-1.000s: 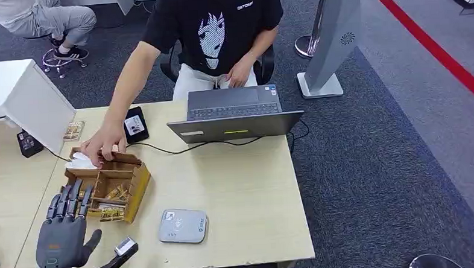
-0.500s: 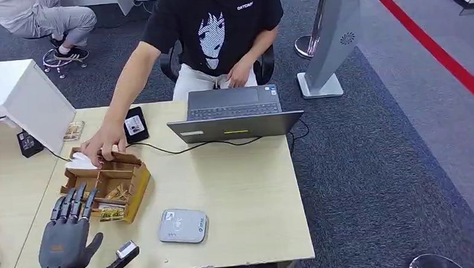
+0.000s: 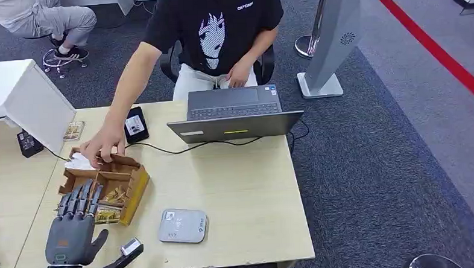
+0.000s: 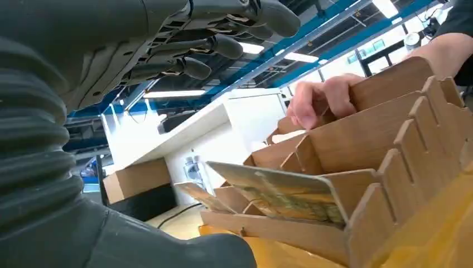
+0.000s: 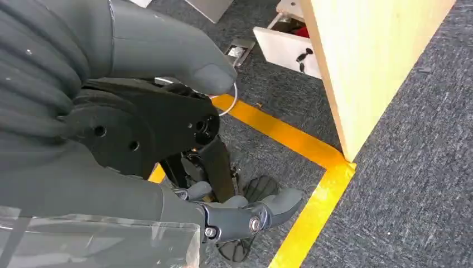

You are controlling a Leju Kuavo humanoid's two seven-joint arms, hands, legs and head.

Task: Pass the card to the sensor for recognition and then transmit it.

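Note:
A brown cardboard divider box [image 3: 133, 182] stands at the table's left, with several cards in its slots. One card [image 4: 279, 188] leans across the near compartments, just beyond my left hand [image 3: 71, 230]. This hand is open, its fingers [image 4: 217, 43] spread over the box's near edge and its thumb [image 4: 167, 251] low beside it, holding nothing. The grey sensor pad [image 3: 183, 226] lies flat near the front edge, to the right of the box. My right hand [image 5: 120, 117] hangs beside the table leg, fingers apart and holding nothing.
A seated person's hand [image 3: 102, 146] rests on the box's far side. An open laptop [image 3: 234, 117] with a cable, a black device [image 3: 135, 124] and a white case [image 3: 25, 98] stand at the back of the table. Yellow floor tape [image 5: 312, 162] runs below.
My left hand has shifted a little to the right, and its fingers now reach over the box's near compartments. The person's hand has stayed on the box.

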